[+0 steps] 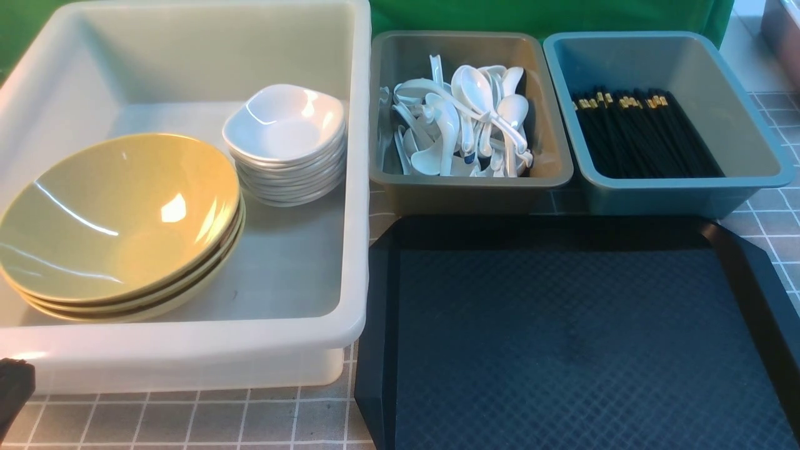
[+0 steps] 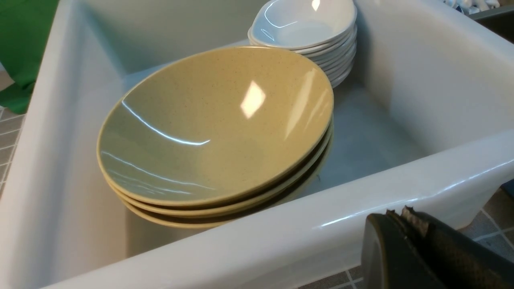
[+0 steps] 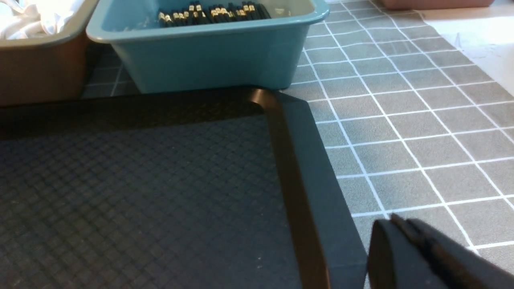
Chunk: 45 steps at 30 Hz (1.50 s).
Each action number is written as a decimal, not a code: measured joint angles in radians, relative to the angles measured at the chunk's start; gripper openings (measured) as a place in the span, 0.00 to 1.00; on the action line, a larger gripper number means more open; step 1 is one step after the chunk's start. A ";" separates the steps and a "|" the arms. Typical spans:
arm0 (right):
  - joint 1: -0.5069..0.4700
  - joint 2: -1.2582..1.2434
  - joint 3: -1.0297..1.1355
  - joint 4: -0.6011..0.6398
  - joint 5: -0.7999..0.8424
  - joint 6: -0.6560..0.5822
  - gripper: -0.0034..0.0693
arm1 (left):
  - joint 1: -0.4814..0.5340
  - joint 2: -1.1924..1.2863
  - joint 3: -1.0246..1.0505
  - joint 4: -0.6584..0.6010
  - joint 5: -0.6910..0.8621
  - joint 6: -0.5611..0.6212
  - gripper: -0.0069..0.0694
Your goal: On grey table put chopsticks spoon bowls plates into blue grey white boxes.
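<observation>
Front view: looks forward and down from the robot's side, taking in the white box, grey box, blue box and black tray.
Left wrist view: close, just outside the white box, facing in; its end effector sits lower right.
Right wrist view: low over the tabletop, facing the blue box.
Shared: the yellow bowls; the tray.

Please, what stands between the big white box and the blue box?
In the front view, the grey box holding white spoons stands between the white box and the blue box.
</observation>
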 joint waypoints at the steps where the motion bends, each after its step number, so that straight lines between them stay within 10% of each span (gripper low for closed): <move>1: 0.000 0.000 0.000 0.000 0.001 0.000 0.05 | 0.000 0.000 0.000 0.000 0.000 0.000 0.08; 20: 0.000 0.000 -0.001 0.002 0.004 0.000 0.06 | 0.000 -0.007 0.013 -0.035 -0.023 0.000 0.08; 32: 0.000 0.000 -0.001 0.002 0.006 0.000 0.08 | 0.000 -0.152 0.419 0.072 -0.627 -0.141 0.08; 45: 0.000 0.000 -0.001 0.002 0.006 0.000 0.09 | 0.058 -0.155 0.449 0.097 -0.434 -0.241 0.08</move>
